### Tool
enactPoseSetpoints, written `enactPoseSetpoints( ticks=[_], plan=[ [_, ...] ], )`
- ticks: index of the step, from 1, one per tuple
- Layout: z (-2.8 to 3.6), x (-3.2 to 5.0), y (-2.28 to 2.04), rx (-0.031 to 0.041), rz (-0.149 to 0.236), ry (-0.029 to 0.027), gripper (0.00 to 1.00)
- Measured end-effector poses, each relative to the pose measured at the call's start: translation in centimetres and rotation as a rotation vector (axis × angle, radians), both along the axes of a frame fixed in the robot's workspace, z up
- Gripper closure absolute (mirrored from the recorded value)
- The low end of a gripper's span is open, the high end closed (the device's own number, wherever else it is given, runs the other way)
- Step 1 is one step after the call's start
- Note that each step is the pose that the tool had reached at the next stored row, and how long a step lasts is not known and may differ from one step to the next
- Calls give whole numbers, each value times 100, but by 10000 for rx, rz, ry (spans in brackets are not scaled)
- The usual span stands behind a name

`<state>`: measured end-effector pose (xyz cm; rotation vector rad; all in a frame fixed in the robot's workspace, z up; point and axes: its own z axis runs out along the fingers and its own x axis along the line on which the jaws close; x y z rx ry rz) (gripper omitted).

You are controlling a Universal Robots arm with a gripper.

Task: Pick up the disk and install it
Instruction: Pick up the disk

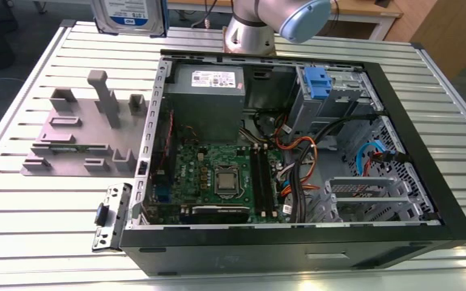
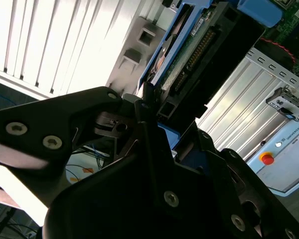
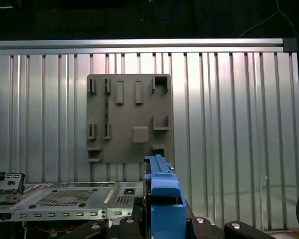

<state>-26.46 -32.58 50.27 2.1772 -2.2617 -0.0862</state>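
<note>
A slatted aluminium table (image 1: pixel 39 200) fills the scene, with darker floor beyond its edges. In the exterior view an open computer case (image 1: pixel 281 245) lies on its side across the middle and right of the frame. Bare slats run along the table's left and lower edges.

A grey fixture plate (image 1: pixel 71 142) with upright pegs sits at mid left, just beside the case wall. A small metal bracket (image 1: pixel 110 215) lies at lower left, close to the case corner.

The disk (image 1: pixel 129 17) hangs at the exterior view's upper left, above the table's far edge. It is clear of the plate and well apart from the case opening, and its white-and-blue label faces the camera. The arm (image 1: pixel 253 33) rises at top centre behind the case.

Inside the case, a grey power supply (image 1: pixel 209 85) sits at upper centre. A blue-handled caddy (image 1: pixel 318 82) sits in the bay at upper right, and the green motherboard (image 1: pixel 216 176) lies below.

The second wrist view shows the gripper (image 2: pixel 157 117) close up. Its black fingers (image 2: pixel 142 112) are clamped on the upper end of the disk (image 2: pixel 189 55), whose circuit-board side and blue frame are on show.

The first wrist view looks along the disk's blue edge (image 3: pixel 163 199) onto the fixture plate (image 3: pixel 129 117) and open slats (image 3: pixel 229 124), with the table's far rail and dark room beyond.
</note>
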Motion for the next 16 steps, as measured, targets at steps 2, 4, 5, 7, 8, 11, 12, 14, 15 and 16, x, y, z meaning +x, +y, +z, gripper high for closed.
enactPoseSetpoints(
  ticks=[2,4,5,7,8,11,12,14,15,16],
  plan=[
    [0,1,-9,0,-1,0,64],
    [-1,1,-19,0,-1,1,64],
    [-1,2,-25,0,-1,0,64],
    [-3,6,-33,1,-1,-1,64],
    [-3,14,-35,-1,-1,2,64],
    [-4,51,-37,0,-1,1,64],
    [-4,62,-38,0,-1,1,64],
    [-5,81,-39,-1,-1,1,64],
    [-5,90,-39,-1,-1,1,64],
    [-5,100,-40,0,-1,0,64]
  ],
)
